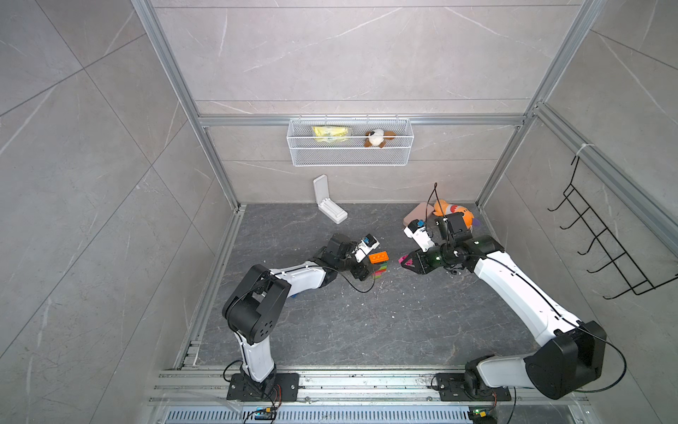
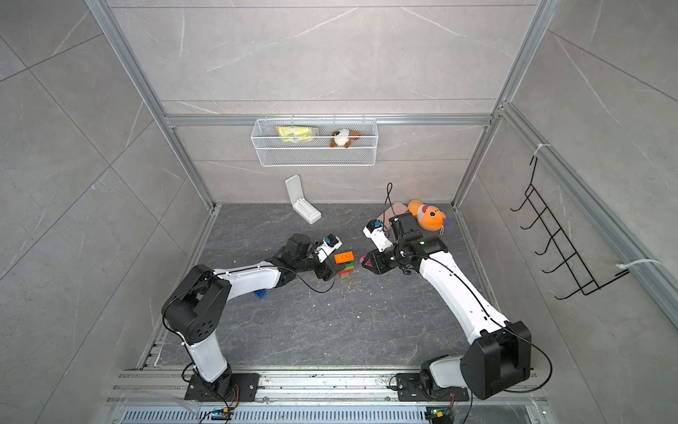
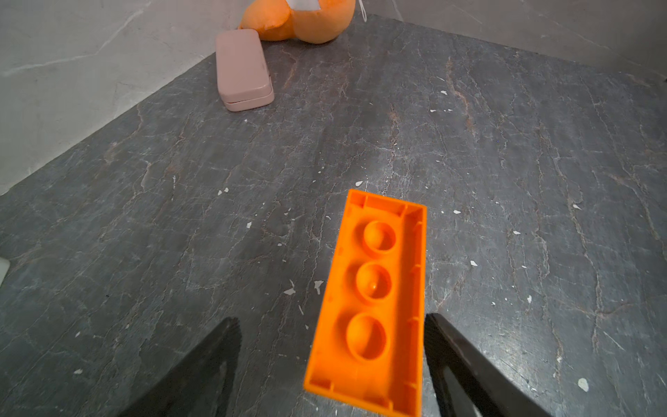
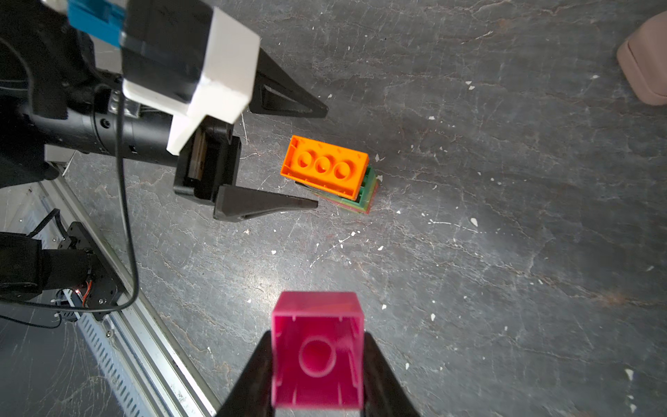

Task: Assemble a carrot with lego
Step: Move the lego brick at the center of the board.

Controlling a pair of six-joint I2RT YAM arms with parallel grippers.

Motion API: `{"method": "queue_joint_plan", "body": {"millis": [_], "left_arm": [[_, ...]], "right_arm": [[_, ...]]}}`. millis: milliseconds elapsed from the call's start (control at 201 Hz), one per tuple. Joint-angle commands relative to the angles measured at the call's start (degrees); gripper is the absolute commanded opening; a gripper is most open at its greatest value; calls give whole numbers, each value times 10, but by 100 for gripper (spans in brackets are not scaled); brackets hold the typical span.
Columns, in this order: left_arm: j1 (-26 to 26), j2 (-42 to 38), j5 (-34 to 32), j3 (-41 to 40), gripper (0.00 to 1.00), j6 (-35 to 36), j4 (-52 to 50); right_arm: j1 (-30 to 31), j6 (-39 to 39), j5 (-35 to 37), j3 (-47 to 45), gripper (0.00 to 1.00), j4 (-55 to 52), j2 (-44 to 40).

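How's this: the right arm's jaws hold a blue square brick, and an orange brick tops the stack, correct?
Not quite: the right wrist view shows the jaws shut on a pink square brick, not a blue one; the orange brick does top the stack.

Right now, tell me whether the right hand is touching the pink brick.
Touching. The right wrist view shows the right hand shut on the pink brick, pressing against both of its sides.
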Motion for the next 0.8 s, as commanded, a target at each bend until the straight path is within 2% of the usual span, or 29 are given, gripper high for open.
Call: {"method": "queue_joint_plan", "body": {"millis": [0,796], "left_arm": [[-4,13,40,22,79,33,4],[-1,61,85,78,46,76,-77]], "right_arm": [[-3,-1,-6,4,24,-13,-3],[-3,0,-4,3,23,-16,7]]}}
